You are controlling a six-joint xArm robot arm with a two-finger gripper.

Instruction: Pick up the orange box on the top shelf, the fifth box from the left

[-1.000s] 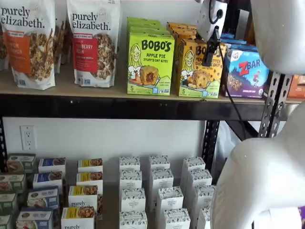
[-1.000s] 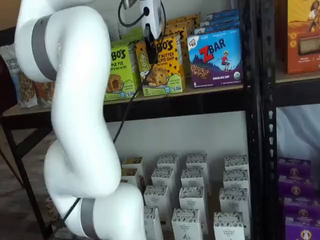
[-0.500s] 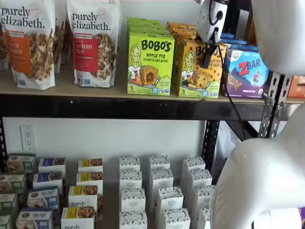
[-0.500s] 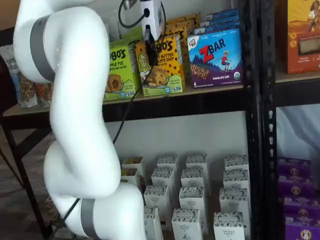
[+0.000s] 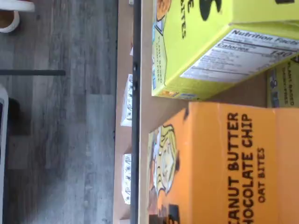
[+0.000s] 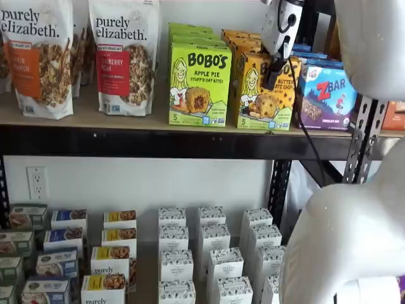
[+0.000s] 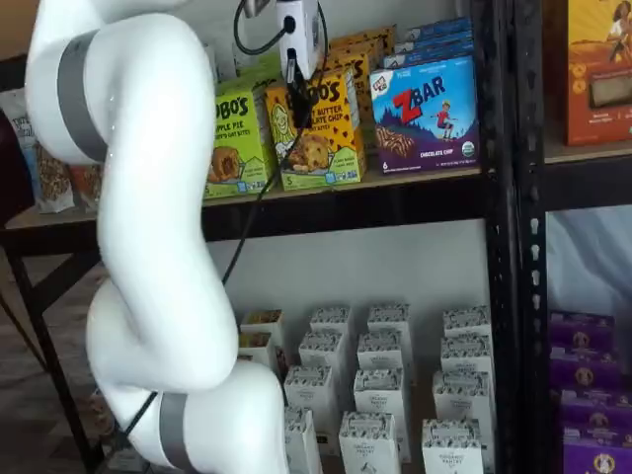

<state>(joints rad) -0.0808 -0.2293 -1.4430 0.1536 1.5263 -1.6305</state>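
The orange box (image 6: 264, 95) stands on the top shelf (image 6: 95, 120) between a lime-green Bobo's Apple Pie box (image 6: 199, 83) and a blue ZBar box (image 6: 328, 96). It shows in both shelf views (image 7: 318, 138) and fills much of the wrist view (image 5: 224, 163). My gripper (image 6: 274, 71) hangs in front of the orange box's upper part, a white body with black fingers (image 7: 296, 99) seen side-on. No gap between the fingers shows, and I cannot tell whether they touch the box.
Two Purely Elizabeth bags (image 6: 123, 54) stand at the shelf's left. More orange and green boxes are stacked behind the front ones. Small white cartons (image 6: 212, 253) fill the lower level. A black upright (image 7: 499, 197) stands right of the ZBar box. My white arm (image 7: 148, 227) covers the left shelf part.
The gripper has stayed at the same height and moved a little closer to the orange box's front. The boxes have not moved.
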